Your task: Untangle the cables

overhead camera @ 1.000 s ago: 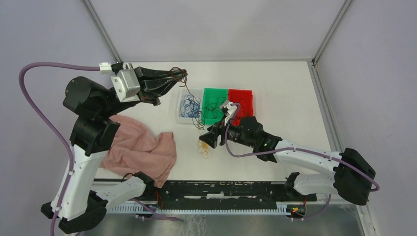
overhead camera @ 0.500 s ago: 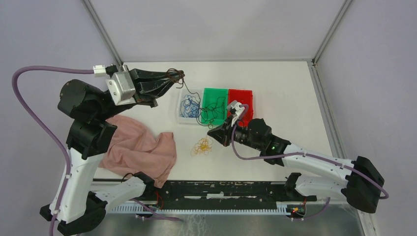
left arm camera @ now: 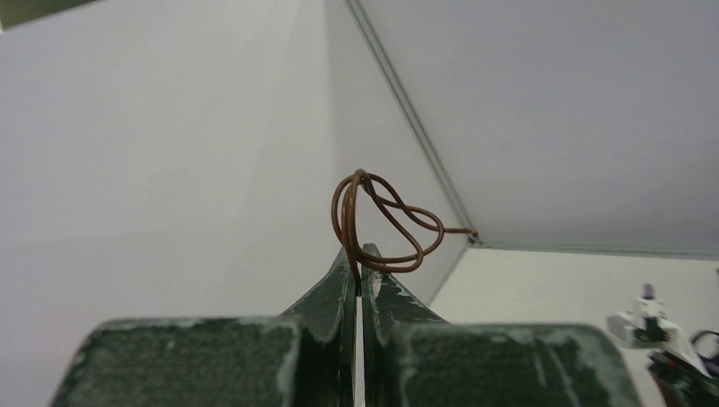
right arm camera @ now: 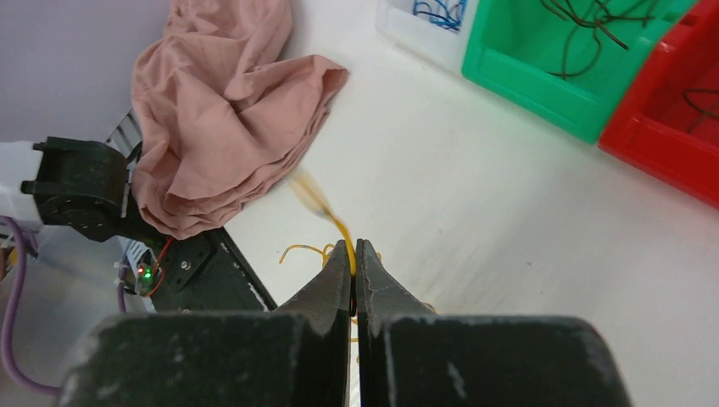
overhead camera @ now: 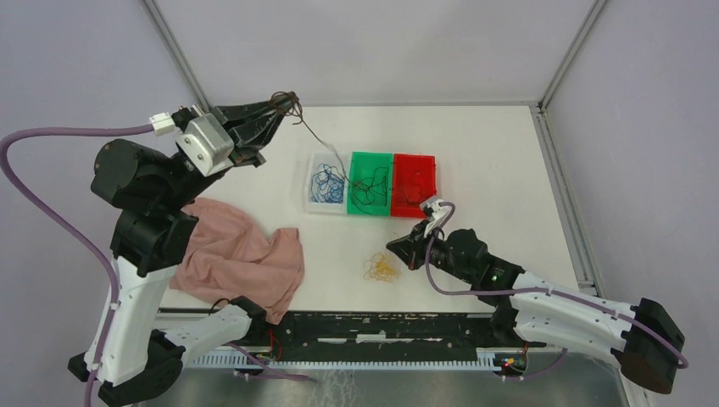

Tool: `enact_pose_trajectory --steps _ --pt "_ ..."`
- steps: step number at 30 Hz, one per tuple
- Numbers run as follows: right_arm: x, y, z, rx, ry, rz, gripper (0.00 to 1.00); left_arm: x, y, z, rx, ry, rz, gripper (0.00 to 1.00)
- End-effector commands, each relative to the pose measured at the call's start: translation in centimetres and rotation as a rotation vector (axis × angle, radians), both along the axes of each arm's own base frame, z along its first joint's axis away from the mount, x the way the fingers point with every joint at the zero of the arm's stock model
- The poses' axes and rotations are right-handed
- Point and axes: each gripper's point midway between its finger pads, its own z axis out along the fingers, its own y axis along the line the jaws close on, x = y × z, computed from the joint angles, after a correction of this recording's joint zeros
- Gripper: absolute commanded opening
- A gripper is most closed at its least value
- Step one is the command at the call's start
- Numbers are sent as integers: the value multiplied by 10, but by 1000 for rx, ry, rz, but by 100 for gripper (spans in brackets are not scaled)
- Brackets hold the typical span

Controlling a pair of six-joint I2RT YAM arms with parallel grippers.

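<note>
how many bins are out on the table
3, side by side in a row: clear bin on the left, green bin in the middle, red bin on the right. None seems hidden.

White table [overhead camera: 509, 170] is carrying: pink cloth [overhead camera: 242, 259] lying crumpled near-left; clear bin [overhead camera: 310, 191], green bin [overhead camera: 370, 156], red bin [overhead camera: 415, 158] sitting touching in a left-to-right row mid-table. Yellow cables [overhead camera: 381, 269] hang from the right gripper.

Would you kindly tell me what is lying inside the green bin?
The green bin holds a loose tangle of thin dark cables on its floor. No other colour shows there; whether anything lies under the loops is too fine to tell.
</note>
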Motion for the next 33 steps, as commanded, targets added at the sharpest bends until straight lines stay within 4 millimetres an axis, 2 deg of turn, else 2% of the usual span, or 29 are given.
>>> enact_pose_trajectory --steps 1,4,8,10,12,13,15,17,19,22,25,27,30,33 --pt "8 -25 -27 -64 55 -134 0 -9 44 79 -135 -277 221 3" --pt "8 -31 -35 -85 64 -153 0 -16 60 107 -186 -349 280 3" --pt "9 -35 -47 -110 89 -179 0 -28 78 134 -252 -444 350 3" --pt "10 -37 -51 -122 100 -189 0 -29 83 138 -275 -438 360 3" --pt "9 -35 -52 -121 105 -181 2 -31 78 132 -260 -402 318 3" --pt "8 -31 -50 -113 104 -165 8 -33 70 124 -236 -384 276 3" --pt "7 -22 -39 -88 101 -129 33 -39 50 104 -163 -333 160 3" --pt "6 -11 -16 -55 74 -81 48 -47 31 80 -95 -249 33 3" --pt "6 -1 17 -9 20 -34 60 -56 14 55 -34 -158 -93 3" --pt "1 15 74 69 -78 61 72 -67 -4 22 31 -49 -233 3" --pt "-9 29 128 155 -169 159 81 -71 -10 -2 53 26 -290 3" --pt "-13 35 156 193 -208 204 84 -69 -13 -14 56 59 -308 3" --pt "-16 44 187 245 -259 245 84 -66 -17 -24 46 102 -325 3" --pt "-8 55 201 259 -285 247 81 -63 -21 -32 47 139 -342 3"
